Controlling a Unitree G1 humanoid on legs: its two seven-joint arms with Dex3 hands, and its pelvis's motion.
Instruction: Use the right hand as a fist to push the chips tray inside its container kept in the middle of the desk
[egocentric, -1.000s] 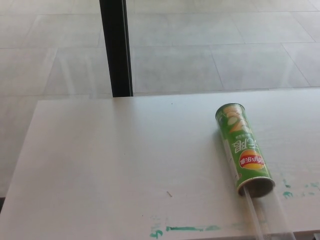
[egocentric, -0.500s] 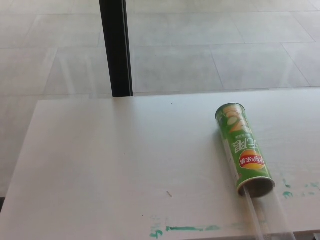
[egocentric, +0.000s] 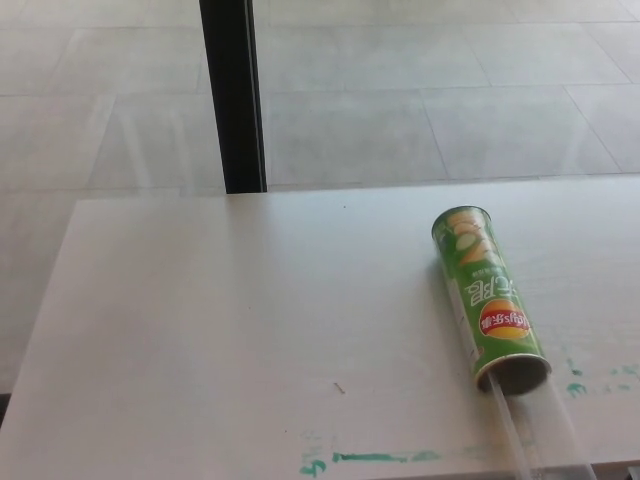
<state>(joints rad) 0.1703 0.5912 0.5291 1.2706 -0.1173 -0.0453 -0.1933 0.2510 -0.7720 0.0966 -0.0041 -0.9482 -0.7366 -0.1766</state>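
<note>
A green chips can (egocentric: 487, 296) lies on its side on the white desk (egocentric: 250, 330), right of the middle, with its open mouth (egocentric: 513, 374) turned toward the near edge. A clear plastic tray (egocentric: 538, 433) sticks out of that mouth and reaches to the desk's front edge at the bottom of the picture. Neither of my hands shows in the head view.
Green paint smears (egocentric: 370, 458) mark the desk near its front edge, with more smears (egocentric: 590, 380) right of the can. A black post (egocentric: 232, 95) stands behind the desk against the tiled floor (egocentric: 420, 100).
</note>
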